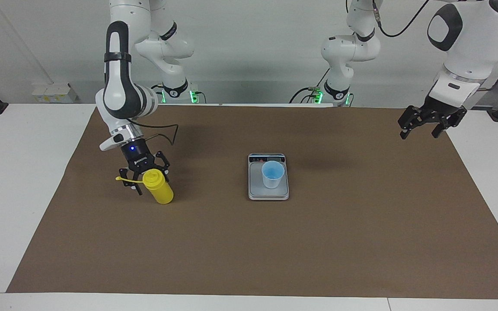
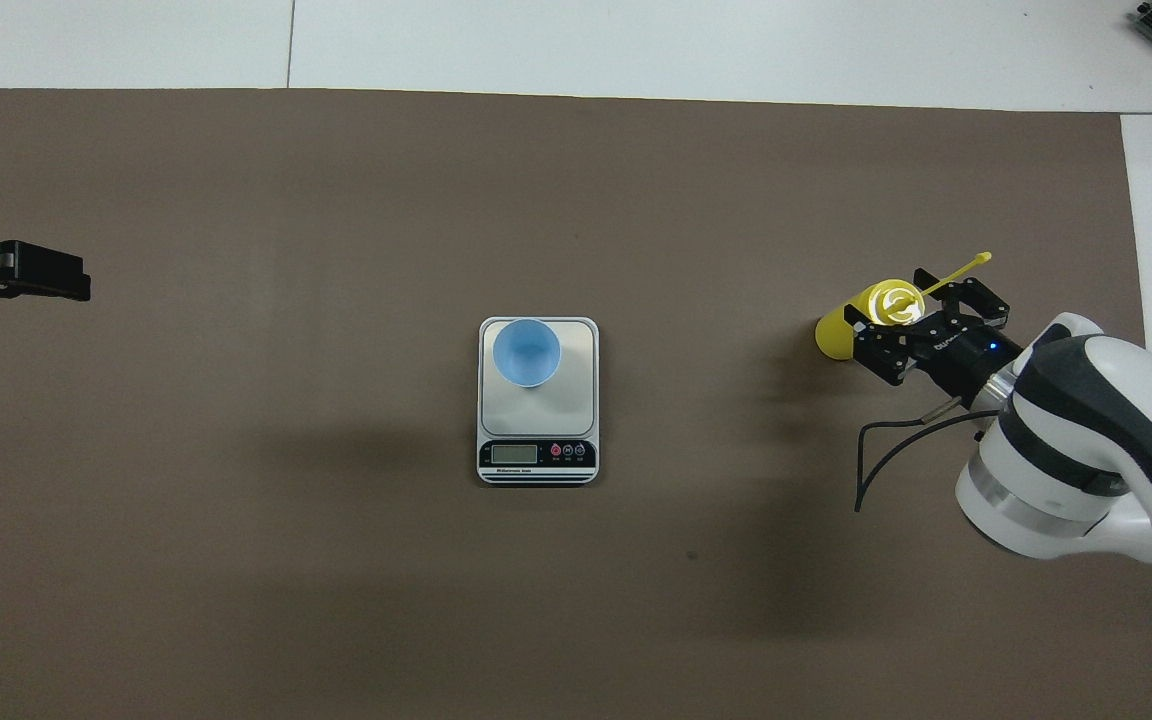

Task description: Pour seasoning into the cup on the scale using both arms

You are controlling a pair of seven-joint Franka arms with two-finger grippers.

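Note:
The yellow seasoning bottle [image 1: 159,190] [image 2: 851,328] stands on the brown mat toward the right arm's end of the table, its cap strap sticking out sideways. My right gripper [image 1: 142,176] [image 2: 921,318] is open around the bottle's top, a finger on either side. The light-blue cup [image 1: 272,174] [image 2: 526,352] stands on the silver scale [image 1: 269,194] [image 2: 566,400] in the middle of the mat, at the end of the plate away from the display. My left gripper [image 1: 419,131] [image 2: 76,285] waits open in the air over the mat's edge at the left arm's end.
A brown mat [image 1: 275,250] covers most of the white table [image 1: 15,172]. The scale's display strip [image 2: 536,455] faces the robots. A black cable [image 2: 886,450] loops off the right arm's wrist above the mat.

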